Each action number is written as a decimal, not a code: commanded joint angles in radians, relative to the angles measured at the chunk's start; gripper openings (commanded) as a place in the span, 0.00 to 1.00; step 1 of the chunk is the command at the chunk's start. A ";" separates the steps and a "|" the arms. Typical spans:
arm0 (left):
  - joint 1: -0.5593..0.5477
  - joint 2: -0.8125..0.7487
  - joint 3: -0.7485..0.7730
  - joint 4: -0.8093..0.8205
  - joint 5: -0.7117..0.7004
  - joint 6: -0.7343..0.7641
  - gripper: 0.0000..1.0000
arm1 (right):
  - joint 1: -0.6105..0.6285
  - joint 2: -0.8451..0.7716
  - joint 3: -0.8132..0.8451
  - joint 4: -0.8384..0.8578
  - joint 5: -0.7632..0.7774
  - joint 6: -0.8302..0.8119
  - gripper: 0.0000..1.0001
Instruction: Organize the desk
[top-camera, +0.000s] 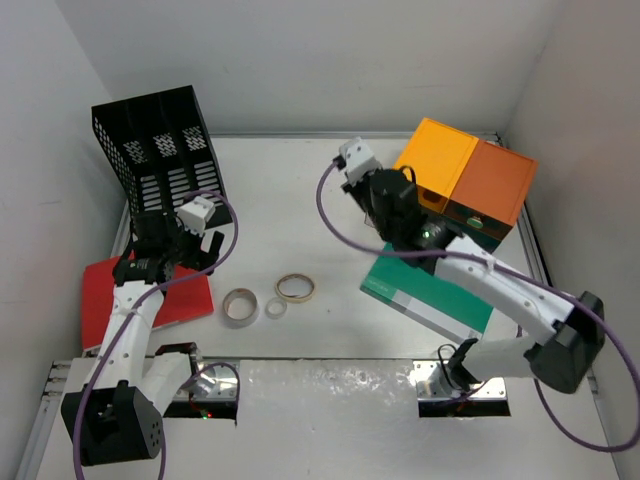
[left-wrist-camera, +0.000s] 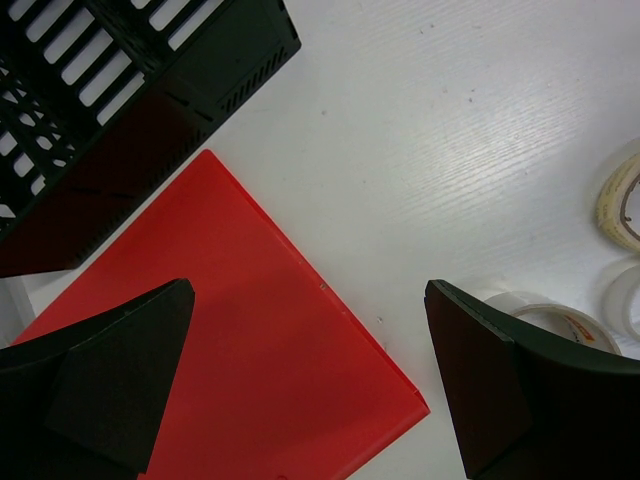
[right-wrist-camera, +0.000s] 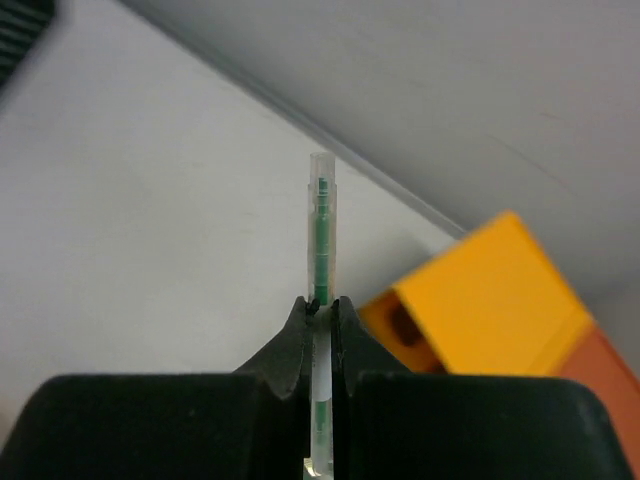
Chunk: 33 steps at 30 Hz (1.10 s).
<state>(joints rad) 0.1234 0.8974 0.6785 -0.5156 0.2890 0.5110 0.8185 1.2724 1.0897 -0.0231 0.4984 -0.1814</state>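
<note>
The desk (top-camera: 290, 200) is a white tabletop with a thin metal rim. My right gripper (right-wrist-camera: 321, 305) is shut on a clear pen with a green core (right-wrist-camera: 321, 220), which sticks up past the fingertips. In the top view this gripper (top-camera: 372, 190) hangs over the desk just left of the orange drawer unit (top-camera: 470, 180). My left gripper (left-wrist-camera: 308, 300) is open with nothing between its fingers. It hovers over the corner of a red folder (left-wrist-camera: 250, 330) lying at the desk's left, and in the top view it (top-camera: 165, 255) is above that folder (top-camera: 190, 300).
A black mesh file rack (top-camera: 150, 140) stands at the back left, close to the folder. Two tape rolls (top-camera: 240, 307) (top-camera: 295, 288) and a small white ring (top-camera: 275, 309) lie mid-desk. A green book (top-camera: 430, 300) lies under my right arm. Walls close in on three sides.
</note>
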 joint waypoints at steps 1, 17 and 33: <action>-0.001 -0.006 0.003 0.046 0.018 -0.005 1.00 | -0.184 0.143 0.102 -0.143 0.147 -0.094 0.00; -0.001 -0.044 0.320 0.209 0.058 -0.241 1.00 | -0.370 0.289 0.073 -0.195 -0.102 -0.058 0.00; -0.001 -0.045 0.219 0.243 0.027 -0.276 1.00 | -0.377 0.259 0.150 -0.411 -0.115 0.054 0.48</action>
<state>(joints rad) 0.1234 0.8639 0.8944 -0.3191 0.3149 0.2520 0.4427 1.5696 1.1687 -0.3904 0.4080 -0.1677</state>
